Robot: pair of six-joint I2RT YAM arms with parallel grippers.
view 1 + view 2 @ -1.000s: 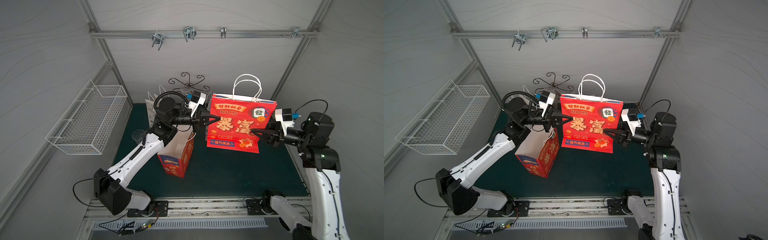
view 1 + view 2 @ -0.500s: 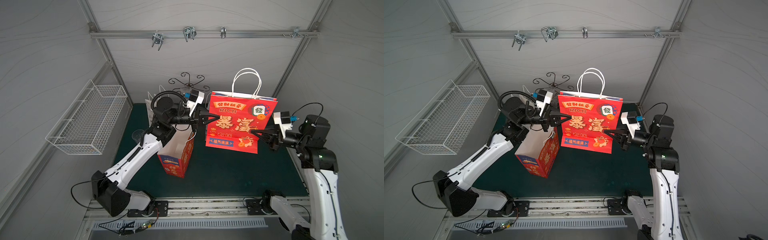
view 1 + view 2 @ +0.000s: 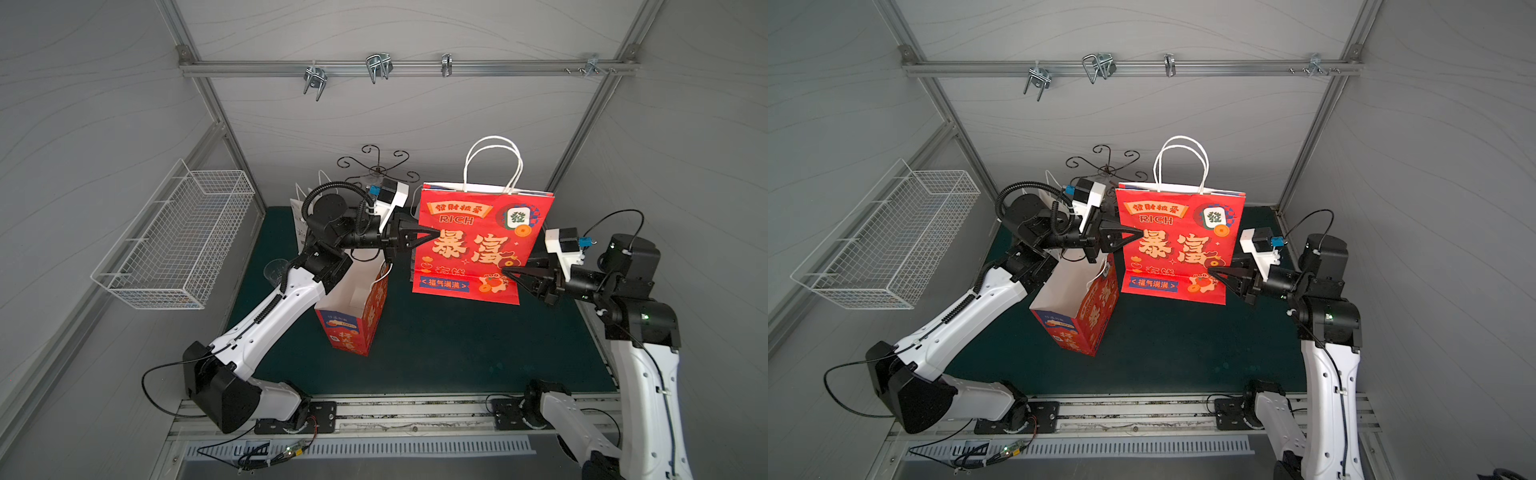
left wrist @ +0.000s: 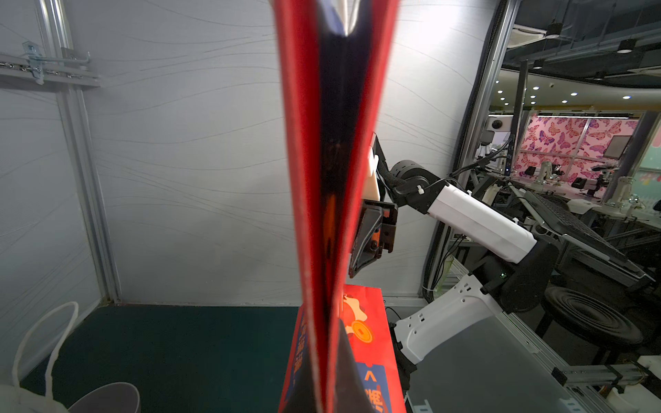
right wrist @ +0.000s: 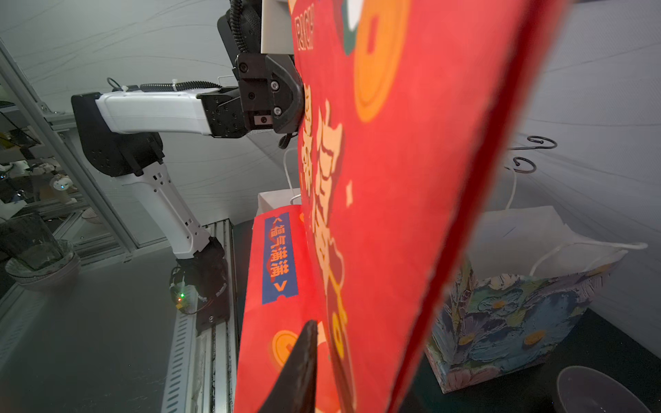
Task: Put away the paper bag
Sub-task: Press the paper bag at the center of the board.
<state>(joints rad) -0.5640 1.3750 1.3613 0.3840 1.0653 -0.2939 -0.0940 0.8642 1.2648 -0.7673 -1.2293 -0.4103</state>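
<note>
The large red paper bag (image 3: 478,245) (image 3: 1175,249), folded flat with white cord handles, hangs upright above the green mat between my two arms. My left gripper (image 3: 432,235) (image 3: 1136,236) is shut on its left edge; in the left wrist view the bag's edge (image 4: 307,178) runs between the dark fingers (image 4: 348,364). My right gripper (image 3: 510,277) (image 3: 1214,276) straddles the lower right corner with its jaws slightly apart. In the right wrist view one finger (image 5: 300,372) lies over the bag's front (image 5: 411,178); the other finger is hidden behind it.
A smaller red bag (image 3: 353,320) stands open under my left arm, with a white bag (image 3: 301,216) and a clear cup (image 3: 274,270) behind it. A floral bag (image 5: 518,304) and a bowl (image 5: 601,393) sit behind the held bag. A wire basket (image 3: 174,245) hangs on the left wall, and hooks (image 3: 376,68) hang on the top rail.
The red bag is still at about the same height. My right gripper narrowed from partly open onto the bag's lower right corner, and its jaws now stand a little apart. The left grip is unchanged.
</note>
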